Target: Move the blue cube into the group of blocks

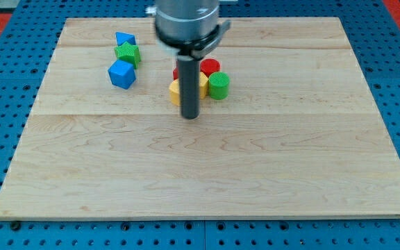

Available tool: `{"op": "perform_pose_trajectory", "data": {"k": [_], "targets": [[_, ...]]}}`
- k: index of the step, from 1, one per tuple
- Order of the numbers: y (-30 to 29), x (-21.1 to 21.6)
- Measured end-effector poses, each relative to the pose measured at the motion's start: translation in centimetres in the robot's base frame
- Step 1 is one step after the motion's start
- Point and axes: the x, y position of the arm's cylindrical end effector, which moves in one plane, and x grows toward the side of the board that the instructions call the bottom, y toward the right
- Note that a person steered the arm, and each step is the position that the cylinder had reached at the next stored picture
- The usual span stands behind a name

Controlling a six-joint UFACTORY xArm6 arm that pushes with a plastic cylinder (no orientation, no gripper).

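Observation:
The blue cube [122, 73] sits on the wooden board [207, 167] at the upper left. Just above it lie a green star-shaped block [128, 53] and a second, smaller blue block [124, 39], touching each other. Right of these is a cluster: a red cylinder [210, 67], a green cylinder [219, 85], a yellow block [176, 91] and another yellow piece [203, 84], partly hidden behind my rod. A red block [176, 73] peeks out left of the rod. My tip [190, 116] rests on the board just below the cluster, well right of the blue cube.
The board lies on a blue perforated table [5, 104]. The arm's grey body [186, 24] hangs over the board's top centre and hides part of the cluster.

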Motion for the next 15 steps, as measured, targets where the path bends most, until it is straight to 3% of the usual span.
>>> {"op": "perform_pose_trajectory", "data": {"k": [2,3,4,5,7,8,9,10,11,13,15], "targets": [[-11.3,-0.7],[-18.1,-4.5],[-20.0,-10.5],[-12.8,-9.8],[-11.3,-11.7],[-8.1,-10.3],[-6.3,-4.2],[-6.0,-1.1],[-8.9,-1.7],[-7.3,-6.0],[-5.1,-6.9]]}}
